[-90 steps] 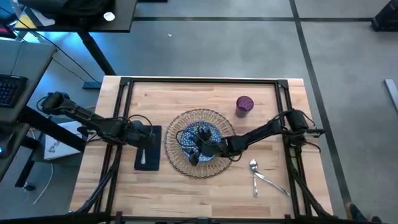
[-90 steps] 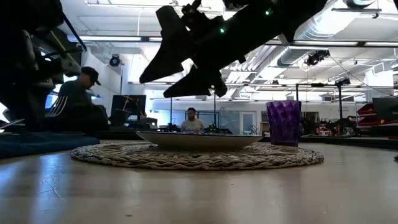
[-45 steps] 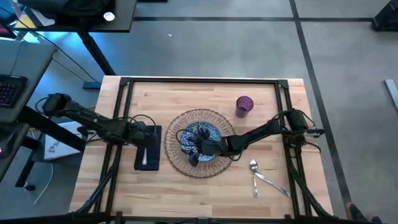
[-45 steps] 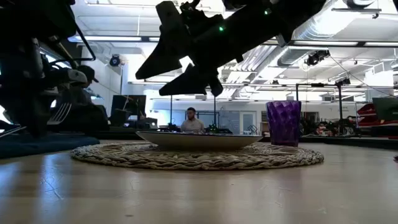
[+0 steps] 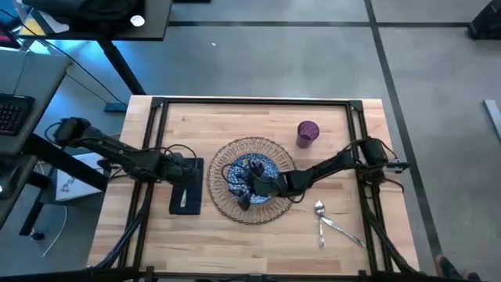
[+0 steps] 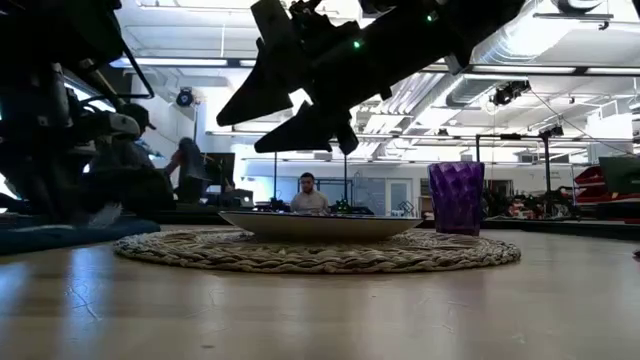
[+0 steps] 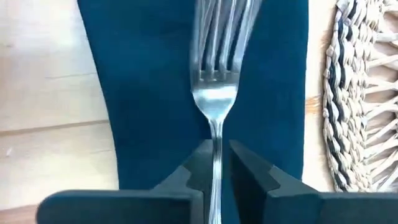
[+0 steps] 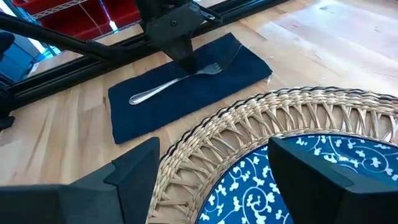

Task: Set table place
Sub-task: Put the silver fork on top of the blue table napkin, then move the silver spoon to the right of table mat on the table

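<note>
A dark navy napkin (image 5: 196, 202) lies on the table (image 5: 258, 117), left of the round woven mat (image 5: 270, 149). A silver fork (image 8: 158, 87) lies on the napkin. My left gripper (image 7: 221, 163) stands over it, shut on it. The blue-white plate (image 5: 268, 168) sits in the middle of the mat (image 6: 320, 252). My right gripper (image 8: 211, 149) hovers wide open above the plate (image 6: 320, 224), touching nothing. The purple cup (image 5: 308, 131) stands beyond the mat's far right side. My left gripper pinches the fork's thin neck (image 7: 216, 134), just behind the tines, between its two fingers. The fingers (image 8: 186, 57) come from above, pointing down, and lie across the fork. The fork lies flat along the napkin, its handle end (image 8: 137, 98) resting on the cloth.
A spoon (image 5: 319, 211) and a knife (image 5: 341, 227) lie on the bare wood right of the mat, near the table's front. A black rail frame (image 5: 156, 141) runs along the table's sides. People sit in the room beyond the table (image 6: 308, 192).
My left arm has shifted a little above the napkin, as the low view shows; the fork has come down from the air onto the napkin.
</note>
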Controlling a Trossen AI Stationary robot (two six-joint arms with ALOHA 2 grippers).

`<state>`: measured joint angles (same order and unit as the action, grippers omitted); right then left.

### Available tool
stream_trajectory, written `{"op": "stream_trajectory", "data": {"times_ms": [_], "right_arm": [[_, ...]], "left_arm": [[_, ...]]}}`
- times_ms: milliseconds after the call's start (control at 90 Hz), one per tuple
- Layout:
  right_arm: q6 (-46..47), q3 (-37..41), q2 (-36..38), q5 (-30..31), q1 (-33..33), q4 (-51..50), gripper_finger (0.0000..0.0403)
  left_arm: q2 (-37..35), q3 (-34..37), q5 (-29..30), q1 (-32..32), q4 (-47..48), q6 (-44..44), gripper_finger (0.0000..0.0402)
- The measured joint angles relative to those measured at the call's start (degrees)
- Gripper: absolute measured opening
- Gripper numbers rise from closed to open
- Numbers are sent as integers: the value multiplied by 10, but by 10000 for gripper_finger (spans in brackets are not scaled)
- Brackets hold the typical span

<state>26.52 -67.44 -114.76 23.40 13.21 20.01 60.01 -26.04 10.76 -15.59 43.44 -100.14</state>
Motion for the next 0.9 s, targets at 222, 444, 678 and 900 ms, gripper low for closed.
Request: {"op": "stream_trajectory", "data": {"times_ms": [222, 444, 678, 900], "right_arm": [[-26, 0, 0, 0, 0, 3, 267], [-97, 0, 53, 23, 20, -64, 267], [-71, -1, 140, 54, 65, -342, 267], [99, 0, 174, -66, 114, -626, 267]], "left_arm": [[-7, -4, 0, 0, 8, 34, 57], [-54, -76, 64, -3, 87, 121, 64], [-88, -135, 201, -41, 4, 336, 64], [-84, -135, 260, -85, -203, 591, 65]]}}
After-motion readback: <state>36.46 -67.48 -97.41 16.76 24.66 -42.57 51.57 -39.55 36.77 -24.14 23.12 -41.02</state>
